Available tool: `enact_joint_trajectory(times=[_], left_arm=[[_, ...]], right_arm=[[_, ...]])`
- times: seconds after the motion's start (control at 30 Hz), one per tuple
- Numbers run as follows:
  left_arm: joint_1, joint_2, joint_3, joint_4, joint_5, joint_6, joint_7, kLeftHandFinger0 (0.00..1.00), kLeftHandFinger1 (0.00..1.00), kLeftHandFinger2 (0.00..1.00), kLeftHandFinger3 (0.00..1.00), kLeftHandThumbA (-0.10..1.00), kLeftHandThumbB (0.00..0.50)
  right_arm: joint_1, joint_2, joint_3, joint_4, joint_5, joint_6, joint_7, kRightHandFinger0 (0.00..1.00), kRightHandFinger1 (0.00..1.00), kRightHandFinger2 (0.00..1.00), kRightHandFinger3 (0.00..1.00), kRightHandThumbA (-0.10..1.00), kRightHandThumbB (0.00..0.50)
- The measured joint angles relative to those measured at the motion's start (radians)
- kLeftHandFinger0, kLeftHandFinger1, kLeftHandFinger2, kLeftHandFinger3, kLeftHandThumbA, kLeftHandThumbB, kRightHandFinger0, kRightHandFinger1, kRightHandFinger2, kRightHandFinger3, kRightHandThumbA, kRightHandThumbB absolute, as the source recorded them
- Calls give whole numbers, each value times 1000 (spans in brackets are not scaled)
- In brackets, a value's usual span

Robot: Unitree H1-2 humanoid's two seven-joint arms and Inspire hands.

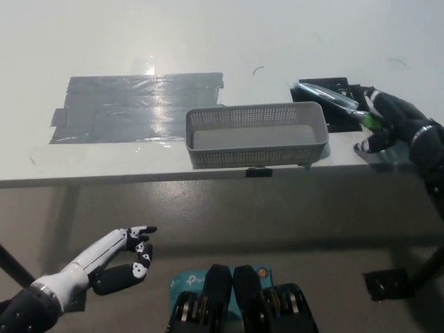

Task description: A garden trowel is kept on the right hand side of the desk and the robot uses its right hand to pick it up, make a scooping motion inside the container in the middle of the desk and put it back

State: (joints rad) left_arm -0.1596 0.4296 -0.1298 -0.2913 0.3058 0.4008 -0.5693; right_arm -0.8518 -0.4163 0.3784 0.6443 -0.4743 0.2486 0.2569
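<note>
The garden trowel is laid on the right of the desk, blade slanted toward the container, its handle covered by the right hand, whose grasp cannot be told, while the left hand is held open, far off.

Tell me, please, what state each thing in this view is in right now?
trowel: lying flat on the black patch at the right of the desk, not lifted.
basket: upright at the desk's near edge, empty.
right hand: over the trowel's handle; grip unclear.
left hand: open, resting below the desk, holding nothing.
</note>
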Motion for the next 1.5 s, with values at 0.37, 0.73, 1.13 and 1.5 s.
enact_joint_trajectory(times=[0.37,0.73,1.13,1.5], left_arm=[[1,23,-19,-15,-9,7,0,957,923,952,1000,623,0],[1,34,-28,-21,-16,33,-6,1000,932,949,1000,640,0],[-13,44,-51,-24,-21,41,-16,1000,928,962,1000,706,0],[-19,44,-56,-25,-24,45,-19,1000,951,955,1000,692,0]], right_arm=[[-87,-5,1,266,-8,-15,0,1000,1000,1000,1000,632,438],[-128,-9,8,380,-6,-58,4,1000,1000,1000,1000,582,366],[-203,-5,122,464,-24,-79,103,259,508,941,1000,-63,1],[-272,-3,364,494,-140,-52,163,113,314,329,762,-100,113]])
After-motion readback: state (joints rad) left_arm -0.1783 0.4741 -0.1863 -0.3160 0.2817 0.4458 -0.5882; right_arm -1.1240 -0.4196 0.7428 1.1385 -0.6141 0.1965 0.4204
